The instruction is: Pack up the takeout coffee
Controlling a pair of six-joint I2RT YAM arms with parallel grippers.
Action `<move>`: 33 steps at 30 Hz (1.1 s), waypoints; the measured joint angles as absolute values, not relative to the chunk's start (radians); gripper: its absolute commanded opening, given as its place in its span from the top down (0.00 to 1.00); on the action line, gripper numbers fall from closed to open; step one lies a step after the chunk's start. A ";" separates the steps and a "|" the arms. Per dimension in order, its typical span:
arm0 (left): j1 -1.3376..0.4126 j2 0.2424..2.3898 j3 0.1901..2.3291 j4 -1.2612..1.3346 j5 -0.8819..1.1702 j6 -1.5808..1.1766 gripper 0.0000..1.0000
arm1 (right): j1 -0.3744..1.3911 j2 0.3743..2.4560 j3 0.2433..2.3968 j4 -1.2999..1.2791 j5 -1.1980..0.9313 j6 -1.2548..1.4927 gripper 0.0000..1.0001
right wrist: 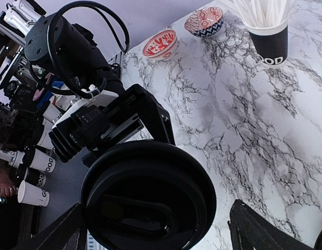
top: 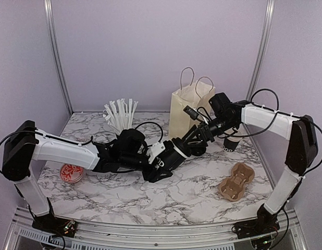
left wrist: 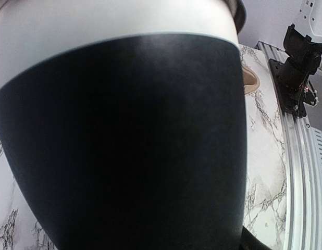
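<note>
The takeout coffee (top: pixel 176 151) hangs tilted above the table's middle, and my left gripper (top: pixel 162 159) is shut on its body. Its black wall and white band (left wrist: pixel 124 146) fill the left wrist view, hiding the fingers there. The black lid (right wrist: pixel 148 198) faces the right wrist camera, with a left finger (right wrist: pixel 150 112) behind it. My right gripper (top: pixel 195 137) stands open at the lid end. Its fingers (right wrist: pixel 255 226) straddle the lid, with a gap showing on the right side. The cream paper bag (top: pixel 188 110) stands upright just behind the two grippers.
A cup of white straws (top: pixel 119 117) stands back left. A like black lettered cup (top: pixel 231 144) stands behind the right arm, and a brown cup carrier (top: pixel 235 181) lies front right. A red bowl (top: pixel 72 173) sits front left, next to a second patterned bowl (right wrist: pixel 203 21).
</note>
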State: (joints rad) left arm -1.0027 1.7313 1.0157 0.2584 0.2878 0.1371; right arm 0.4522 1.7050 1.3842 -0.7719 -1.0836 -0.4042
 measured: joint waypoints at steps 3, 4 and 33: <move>-1.003 1.731 1.016 0.263 0.287 0.138 0.39 | 0.455 1.706 1.384 -0.774 -1.092 -0.397 0.13; -1.003 1.731 1.016 0.264 0.286 0.138 0.39 | 0.455 1.707 1.384 -0.774 -1.092 -0.397 0.13; -1.042 1.640 0.801 0.246 0.067 0.039 0.01 | 0.501 1.717 1.393 -0.792 -0.884 -0.456 0.32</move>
State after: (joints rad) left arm -1.0424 1.6398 0.8009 0.2459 0.0673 0.0395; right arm 0.5014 1.7168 1.3930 -0.7918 -0.8841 -0.4561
